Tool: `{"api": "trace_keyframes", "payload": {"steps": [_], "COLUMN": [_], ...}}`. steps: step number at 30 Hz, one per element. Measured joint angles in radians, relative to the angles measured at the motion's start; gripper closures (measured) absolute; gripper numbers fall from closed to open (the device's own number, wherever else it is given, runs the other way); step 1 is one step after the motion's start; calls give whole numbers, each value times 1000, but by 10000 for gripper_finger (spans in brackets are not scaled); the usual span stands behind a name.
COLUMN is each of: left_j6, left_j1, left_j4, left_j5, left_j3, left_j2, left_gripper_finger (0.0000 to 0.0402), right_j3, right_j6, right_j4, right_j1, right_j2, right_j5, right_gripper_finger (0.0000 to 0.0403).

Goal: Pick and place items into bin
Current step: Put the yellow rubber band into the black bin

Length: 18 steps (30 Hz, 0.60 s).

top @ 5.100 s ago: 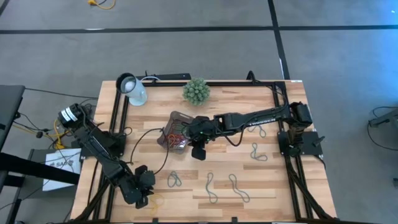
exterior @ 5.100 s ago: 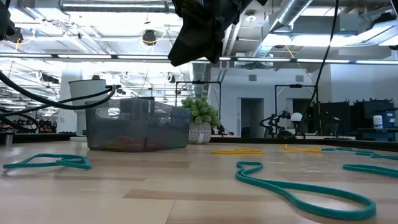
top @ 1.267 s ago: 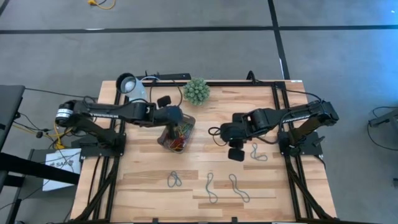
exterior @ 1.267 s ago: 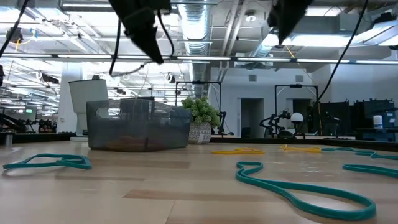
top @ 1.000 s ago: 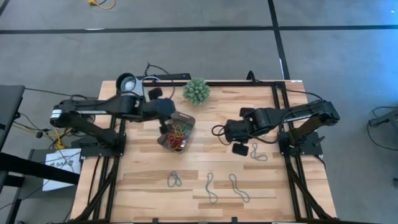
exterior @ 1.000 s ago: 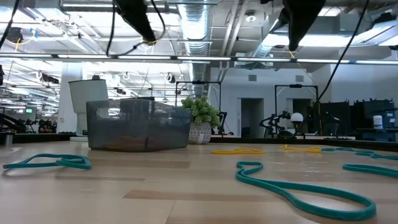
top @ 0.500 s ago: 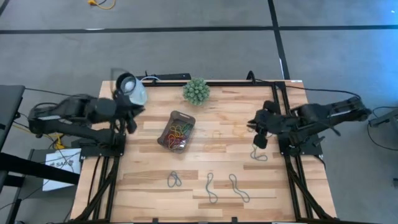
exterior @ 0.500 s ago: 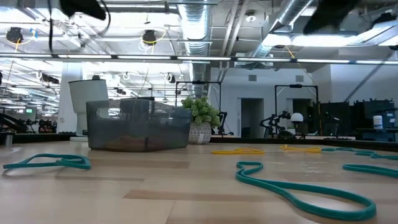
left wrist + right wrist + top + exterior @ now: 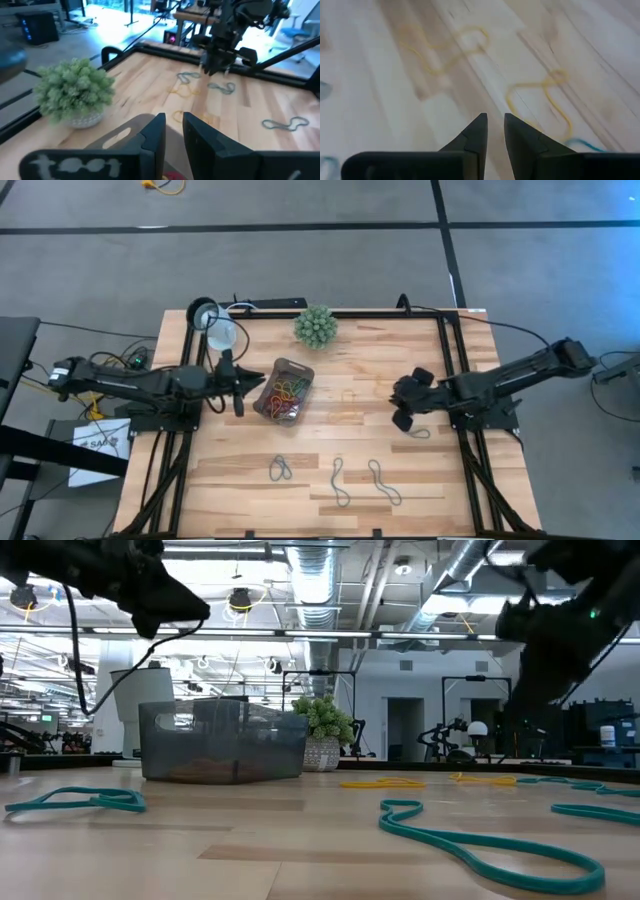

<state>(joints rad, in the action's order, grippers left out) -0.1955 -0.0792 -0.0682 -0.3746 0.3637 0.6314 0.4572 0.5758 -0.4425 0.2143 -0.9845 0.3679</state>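
Two yellow loops (image 9: 545,97) are lying on the tabletop (image 9: 340,450) right under the right gripper (image 9: 404,409), whose fingers are sitting nearly together, pinching nothing. Left gripper (image 9: 236,381) is hovering just beside the bin (image 9: 283,390), fingers narrowly apart and empty. Three grey-teal loops (image 9: 340,478) are lying well apart from both.

left hand (image 9: 173,131) empty, plant (image 9: 74,91), loops (image 9: 221,87)
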Motion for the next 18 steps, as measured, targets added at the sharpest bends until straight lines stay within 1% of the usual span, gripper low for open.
{"api": "trace_keyframes", "payload": {"steps": [8, 13, 18], "left_j6": [0, 3, 4], "left_j1": [0, 0, 0], "left_j4": [6, 7, 10], "left_j5": [1, 2, 2], "left_j3": [0, 0, 0], "left_j2": [20, 20, 20], "left_gripper_finger": [346, 346, 346], "right_j3": [1, 1, 4], "right_j6": [1, 3, 2], "right_j4": [-12, 30, 58], "right_j1": [-80, -126, -155], "right_j2": [-181, -269, -334], "right_j5": [-6, -94, -105], "right_gripper_finger": [345, 345, 345]}}
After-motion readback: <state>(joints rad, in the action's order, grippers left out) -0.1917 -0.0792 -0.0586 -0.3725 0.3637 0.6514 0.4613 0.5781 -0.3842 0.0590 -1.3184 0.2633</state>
